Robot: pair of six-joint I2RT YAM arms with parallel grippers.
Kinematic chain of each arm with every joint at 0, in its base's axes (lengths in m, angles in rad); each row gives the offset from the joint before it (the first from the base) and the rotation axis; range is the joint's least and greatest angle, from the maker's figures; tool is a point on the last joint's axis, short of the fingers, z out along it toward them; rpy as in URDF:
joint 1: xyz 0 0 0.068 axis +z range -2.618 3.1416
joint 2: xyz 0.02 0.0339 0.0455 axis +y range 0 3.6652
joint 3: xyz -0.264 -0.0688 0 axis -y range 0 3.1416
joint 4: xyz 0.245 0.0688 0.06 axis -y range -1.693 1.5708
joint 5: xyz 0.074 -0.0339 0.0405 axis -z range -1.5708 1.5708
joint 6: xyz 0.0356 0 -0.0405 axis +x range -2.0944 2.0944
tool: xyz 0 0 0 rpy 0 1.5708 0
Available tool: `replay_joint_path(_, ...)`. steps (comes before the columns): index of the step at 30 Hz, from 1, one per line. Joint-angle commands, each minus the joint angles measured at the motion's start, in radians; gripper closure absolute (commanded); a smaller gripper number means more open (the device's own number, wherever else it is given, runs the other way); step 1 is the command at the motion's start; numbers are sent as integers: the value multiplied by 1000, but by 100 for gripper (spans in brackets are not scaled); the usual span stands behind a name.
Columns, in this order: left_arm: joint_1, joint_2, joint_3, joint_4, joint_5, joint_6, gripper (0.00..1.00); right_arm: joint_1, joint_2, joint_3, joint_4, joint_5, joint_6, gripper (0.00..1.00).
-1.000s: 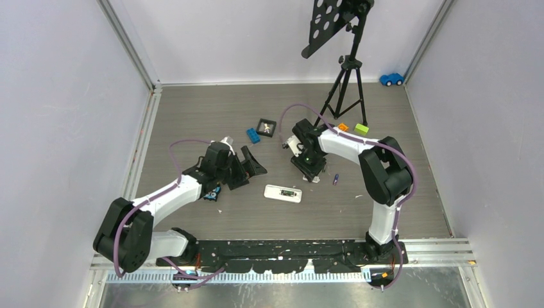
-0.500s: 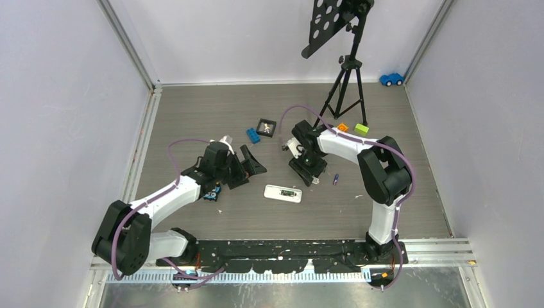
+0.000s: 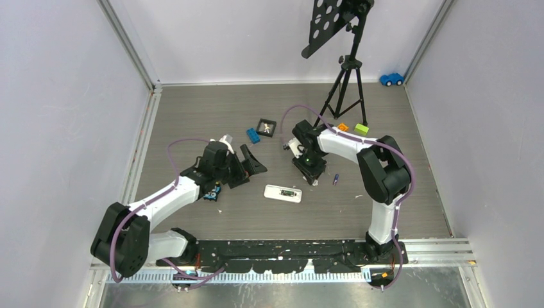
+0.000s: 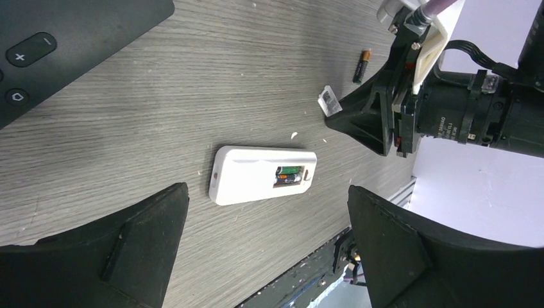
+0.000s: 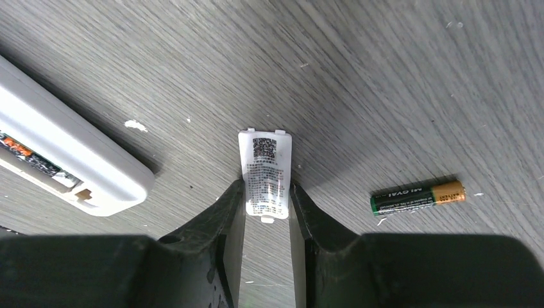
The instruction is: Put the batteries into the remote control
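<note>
Low centre in the top view, the white rectangular plastic remote control (image 3: 283, 193) lies open-backed. Just beyond, the right gripper (image 5: 266, 192) has just closed, pinching the small white labelled battery cover (image 5: 265, 173). 1 green-and-orange cylindrical battery (image 5: 418, 196) lies loose at its right, but two already fill the remote's compartment. The left gripper (image 4: 267, 192) is spread wide.

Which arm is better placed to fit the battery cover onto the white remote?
Right. The right pincer clasps the battery cover beside the remote; the left pincer hangs open, empty.

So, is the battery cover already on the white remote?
No: the remote lies with its compartment open, two batteries showing inside, and the cover sits between the fingers of the right hand.
</note>
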Motion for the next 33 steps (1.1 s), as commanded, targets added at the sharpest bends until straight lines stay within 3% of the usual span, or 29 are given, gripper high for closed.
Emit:
replay_joint_path(1, 5, -29, 11, 54, 57, 4, 4, 4, -56, 8, 61, -54, 19, 76)
replay_joint_path(7, 7, -38, 29, 54, 117, 10, 7, 5, -244, -53, 133, -172, 18, 76)
replay_joint_path(20, 5, 52, 58, 297, 373, -125, 17, 112, -432, -93, 208, -415, 9, 75)
replay_joint_path(26, 4, 96, 30, 373, 406, -189, 39, 141, -461, -93, 272, -459, 39, 74)
replay_joint_path(33, 4, 95, 24, 388, 435, -202, 48, 147, -447, -98, 312, -467, 58, 73)
